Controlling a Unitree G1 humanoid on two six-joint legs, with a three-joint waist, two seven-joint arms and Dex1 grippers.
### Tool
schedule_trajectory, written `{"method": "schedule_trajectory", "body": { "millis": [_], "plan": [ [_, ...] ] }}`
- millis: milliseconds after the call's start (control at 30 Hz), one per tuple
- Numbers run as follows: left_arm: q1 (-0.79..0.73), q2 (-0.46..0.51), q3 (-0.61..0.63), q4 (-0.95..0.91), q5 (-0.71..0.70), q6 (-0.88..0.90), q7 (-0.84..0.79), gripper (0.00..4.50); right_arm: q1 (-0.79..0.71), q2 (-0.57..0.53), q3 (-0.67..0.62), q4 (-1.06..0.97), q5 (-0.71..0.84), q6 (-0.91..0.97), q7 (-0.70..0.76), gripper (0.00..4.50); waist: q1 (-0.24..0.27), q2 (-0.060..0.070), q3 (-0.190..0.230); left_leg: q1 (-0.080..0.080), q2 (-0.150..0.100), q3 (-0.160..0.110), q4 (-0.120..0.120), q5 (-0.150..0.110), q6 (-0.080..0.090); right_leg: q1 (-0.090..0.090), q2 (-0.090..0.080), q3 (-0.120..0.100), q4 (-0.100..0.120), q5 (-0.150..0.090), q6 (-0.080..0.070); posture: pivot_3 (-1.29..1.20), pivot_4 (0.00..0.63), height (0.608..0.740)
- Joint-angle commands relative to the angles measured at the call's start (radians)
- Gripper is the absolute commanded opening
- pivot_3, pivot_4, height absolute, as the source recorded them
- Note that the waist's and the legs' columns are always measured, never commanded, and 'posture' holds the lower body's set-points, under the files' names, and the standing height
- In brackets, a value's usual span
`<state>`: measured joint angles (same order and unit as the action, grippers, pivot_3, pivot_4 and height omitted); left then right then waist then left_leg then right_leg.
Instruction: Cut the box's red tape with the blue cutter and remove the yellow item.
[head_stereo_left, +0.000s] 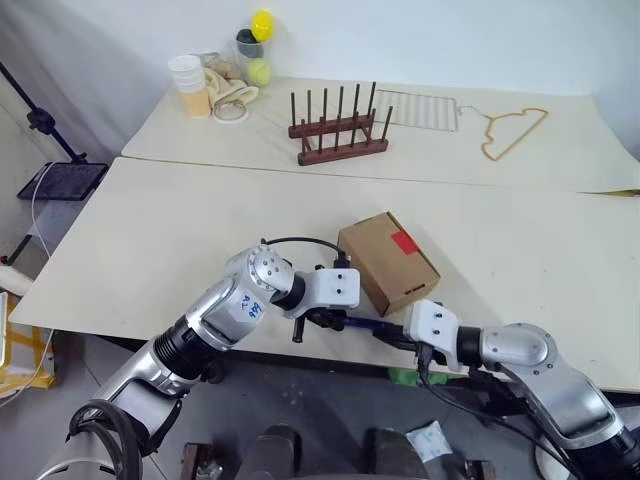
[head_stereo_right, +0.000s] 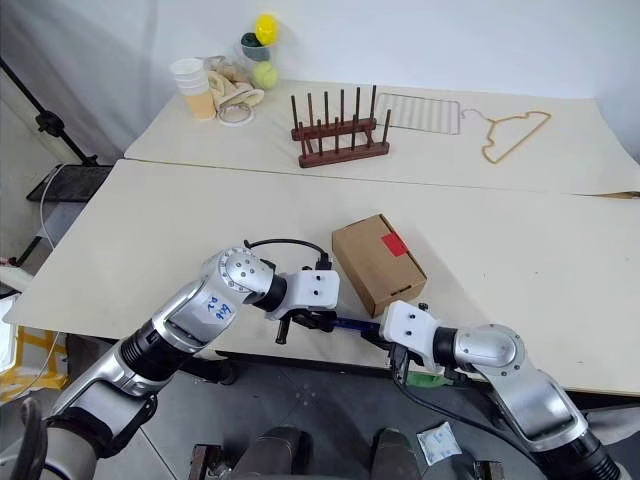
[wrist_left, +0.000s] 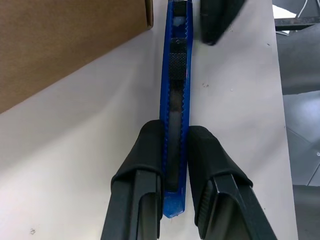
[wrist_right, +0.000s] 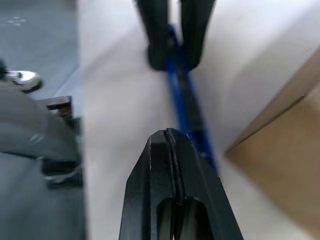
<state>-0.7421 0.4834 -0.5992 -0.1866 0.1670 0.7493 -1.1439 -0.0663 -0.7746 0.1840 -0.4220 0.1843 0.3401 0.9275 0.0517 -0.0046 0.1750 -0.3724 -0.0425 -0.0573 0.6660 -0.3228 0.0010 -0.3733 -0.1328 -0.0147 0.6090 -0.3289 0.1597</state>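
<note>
The left gripper (wrist_left: 175, 150) pinches one blue cutter (wrist_left: 176, 75) near the frame's lower centre, while the right gripper (wrist_right: 172, 142), fingers pressed together, points at the cutter's far end. Just above both sits one box (head_stereo_left: 388, 260) with one red tape (head_stereo_left: 404, 241) patch on top. One wooden rack (head_stereo_left: 338, 130), wire grid (head_stereo_left: 420, 108) and hanger (head_stereo_left: 515, 130) stand in a row from upper centre to the right.

The box (head_stereo_left: 388, 261) crowds the table (head_stereo_left: 150, 230) edge; tabletop beyond lies open.
</note>
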Motion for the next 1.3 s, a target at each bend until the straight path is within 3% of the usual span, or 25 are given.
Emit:
{"method": "schedule_trajectory", "body": {
  "millis": [33,233,367,933,1300],
  "plan": [
    [0.036,-0.003,-0.068,0.023,0.002,0.008,-0.004,0.47,-0.011,-0.012,-0.037,0.005,0.013,-0.020,0.016,0.01,0.000,0.000,0.000,0.000,0.000,0.000,0.000,0.000,0.000,0.000,0.000,0.000,0.000,0.000,0.000,0.00,0.150,0.740],
    [0.038,0.000,-0.074,0.014,0.003,0.007,-0.006,0.47,-0.057,0.053,-0.066,-0.031,0.108,0.040,0.014,0.01,0.000,0.000,0.000,0.000,0.001,0.000,0.000,0.000,0.000,0.000,0.000,0.000,0.000,0.000,0.000,0.00,0.150,0.740],
    [0.038,0.000,-0.077,0.013,0.003,0.008,-0.007,0.47,-0.058,0.040,-0.092,-0.065,0.152,0.090,0.017,0.01,0.001,0.000,0.000,0.000,0.001,0.000,0.000,0.000,0.000,0.000,0.000,0.000,0.000,0.000,0.000,0.00,0.150,0.740],
    [0.044,-0.008,-0.089,-0.007,0.004,0.025,0.002,0.47,-0.094,0.046,-0.006,0.067,0.051,0.052,0.025,0.01,0.000,0.000,0.000,0.000,0.000,0.000,0.000,0.000,0.000,0.000,0.000,0.000,0.001,0.000,0.000,0.00,0.150,0.740],
    [0.051,-0.001,-0.093,-0.020,0.004,0.030,0.008,0.47,-0.164,0.127,0.091,0.072,0.046,0.099,0.026,0.01,-0.003,0.000,0.000,0.000,0.000,0.000,0.000,0.000,0.000,0.000,0.000,0.000,0.001,0.000,0.000,0.00,0.150,0.740]
  ]
}}
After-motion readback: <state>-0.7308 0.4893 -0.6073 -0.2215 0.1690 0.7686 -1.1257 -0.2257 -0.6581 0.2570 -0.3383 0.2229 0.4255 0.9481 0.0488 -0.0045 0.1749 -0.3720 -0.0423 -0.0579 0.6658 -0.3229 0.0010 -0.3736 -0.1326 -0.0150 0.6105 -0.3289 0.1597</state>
